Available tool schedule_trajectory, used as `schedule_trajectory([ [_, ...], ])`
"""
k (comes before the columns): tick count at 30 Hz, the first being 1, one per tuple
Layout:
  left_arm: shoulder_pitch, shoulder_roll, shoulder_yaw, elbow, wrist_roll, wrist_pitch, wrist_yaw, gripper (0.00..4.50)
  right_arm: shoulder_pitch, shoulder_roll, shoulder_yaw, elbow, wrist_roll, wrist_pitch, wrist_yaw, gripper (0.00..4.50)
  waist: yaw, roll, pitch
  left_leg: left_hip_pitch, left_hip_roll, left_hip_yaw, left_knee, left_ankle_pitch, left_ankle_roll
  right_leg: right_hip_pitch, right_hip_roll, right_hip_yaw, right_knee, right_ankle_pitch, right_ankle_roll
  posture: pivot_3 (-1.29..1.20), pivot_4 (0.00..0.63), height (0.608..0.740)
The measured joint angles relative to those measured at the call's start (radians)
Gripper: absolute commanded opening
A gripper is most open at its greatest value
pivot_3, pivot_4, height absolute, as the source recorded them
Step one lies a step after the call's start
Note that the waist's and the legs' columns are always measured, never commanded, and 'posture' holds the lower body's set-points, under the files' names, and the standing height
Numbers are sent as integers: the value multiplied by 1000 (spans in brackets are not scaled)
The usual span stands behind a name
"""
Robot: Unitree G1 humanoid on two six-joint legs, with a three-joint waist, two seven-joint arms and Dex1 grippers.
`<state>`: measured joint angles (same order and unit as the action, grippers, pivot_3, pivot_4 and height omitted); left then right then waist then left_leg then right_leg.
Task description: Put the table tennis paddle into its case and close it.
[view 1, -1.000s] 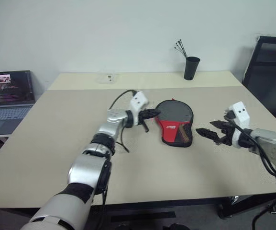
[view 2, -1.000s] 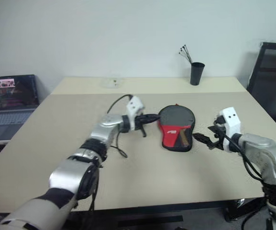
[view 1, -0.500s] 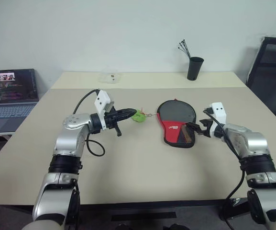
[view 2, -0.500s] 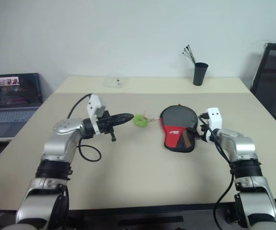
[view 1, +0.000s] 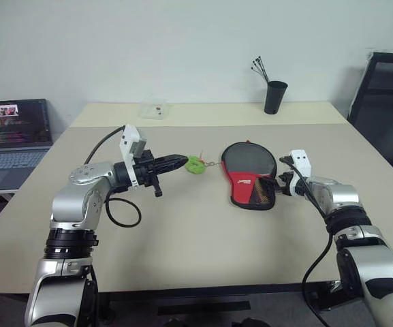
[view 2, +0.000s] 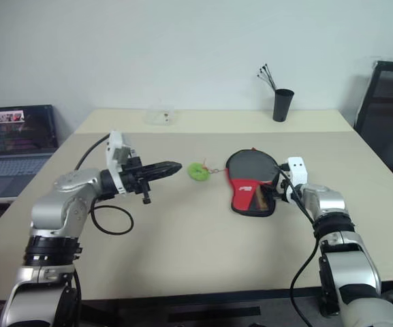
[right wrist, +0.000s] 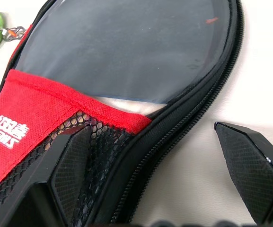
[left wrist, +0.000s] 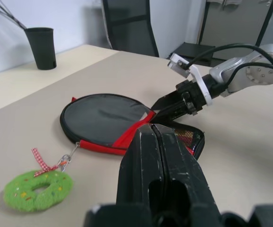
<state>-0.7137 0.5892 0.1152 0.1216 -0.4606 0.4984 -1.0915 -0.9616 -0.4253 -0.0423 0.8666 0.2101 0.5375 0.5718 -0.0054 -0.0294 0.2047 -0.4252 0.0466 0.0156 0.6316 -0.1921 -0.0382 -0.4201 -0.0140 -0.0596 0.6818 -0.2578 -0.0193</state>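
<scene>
- The right hand [right wrist: 160, 175] has its 2 black fingers [right wrist: 250, 165] spread wide and grips nothing. One finger lies over the black mesh of the case, the other over bare desk just beside the zip edge, so the case's handle-end rim sits between them.
- The left hand [view 1: 176, 161] is pressed fully closed and empty, held level above the desk and pointing toward the case from the left.
- A small green plush ring [view 1: 195, 163] lies on the desk just past the left hand's fingertips. A short clip and a red checked ribbon tie it to the edge of the case.
- The case [view 1: 249, 174] lies flat near the middle of the desk [view 1: 203, 238], between the 2 hands. Its round black part points away from the robot; the red handle part, with white logo and black mesh, points toward it.
- The table tennis paddle [right wrist: 127, 52] lies inside the case, its smooth dark face showing under the red fabric edge. The zip runs along the right side.
- At the far edge of the desk stand a black cup [view 1: 273, 97] holding thin sticks and a small clear box [view 1: 153, 108].
- A laptop [view 1: 11, 139] with a lit screen sits off to the left, and a dark chair [view 1: 387, 102] stands to the right.
</scene>
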Motion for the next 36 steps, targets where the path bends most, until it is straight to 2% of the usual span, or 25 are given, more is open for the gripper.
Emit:
schedule_trajectory([
  [6, 0, 9, -1, -13, -4, 2, 12, 0, 3, -32, 34, 6, -52, -28, 72, 4486, 0, 0, 0, 0, 0, 0, 0, 0, 0, 0, 0, 0, 0, 0, 0, 0, 150, 740],
  [12, 0, 11, -4, -13, -4, 0, 12, 0, -2, -21, 34, 35, -75, -51, 81, 4486, 0, -1, -1, 2, 0, 1, 0, 0, 0, 1, 0, 1, 0, 0, 0, 0, 150, 740],
  [13, 0, 11, -6, -13, -4, 0, 12, 0, -3, -19, 34, 37, -78, -52, 81, 4202, 0, -1, -1, 2, 0, 1, 0, 0, 0, 1, 0, 1, 0, 0, 0, 0, 150, 740],
  [15, -1, 11, -11, -13, -3, -2, 12, 0, -9, -8, 35, 42, -86, -53, 82, 3950, -2, -1, -1, 4, 0, 2, 0, 0, 0, 2, 0, 2, 0, 0, 0, 0, 150, 740],
  [22, 0, 22, -25, -13, -1, -6, 11, 0, -43, 57, 33, 91, -102, -52, 86, 1600, -22, -3, -2, 14, 1, 5, -2, 0, 0, 10, 0, 6, 0, -2, 4, 0, 150, 740],
  [27, 11, 37, -28, -13, -2, -8, 7, 0, -62, 80, 19, 121, -96, -37, 86, 181, -26, -4, -3, 22, 1, 10, -4, 0, 0, 14, 0, 11, 0, -2, 4, 0, 150, 740],
  [28, 17, 43, -28, -13, -3, -9, 4, 0, -63, 81, 12, 121, -91, -29, 86, 23, -26, -4, -3, 23, 2, 11, -5, 0, 0, 14, 0, 12, 0, -2, 4, 0, 150, 740],
  [33, 96, 95, -27, -16, -11, -9, -55, 0, -63, 94, -14, 88, -70, 38, 88, 23, -29, -4, -3, 24, 3, 14, -7, -1, 0, 13, -1, 16, 0, -2, 4, 0, 150, 740],
  [36, 159, 137, -26, -35, -26, -8, -103, 0, -34, 114, -14, -14, -58, 122, 89, 23, -31, -4, -3, 24, 5, 16, -8, -1, -1, 12, 0, 18, -1, -2, 3, 0, 150, 740],
])
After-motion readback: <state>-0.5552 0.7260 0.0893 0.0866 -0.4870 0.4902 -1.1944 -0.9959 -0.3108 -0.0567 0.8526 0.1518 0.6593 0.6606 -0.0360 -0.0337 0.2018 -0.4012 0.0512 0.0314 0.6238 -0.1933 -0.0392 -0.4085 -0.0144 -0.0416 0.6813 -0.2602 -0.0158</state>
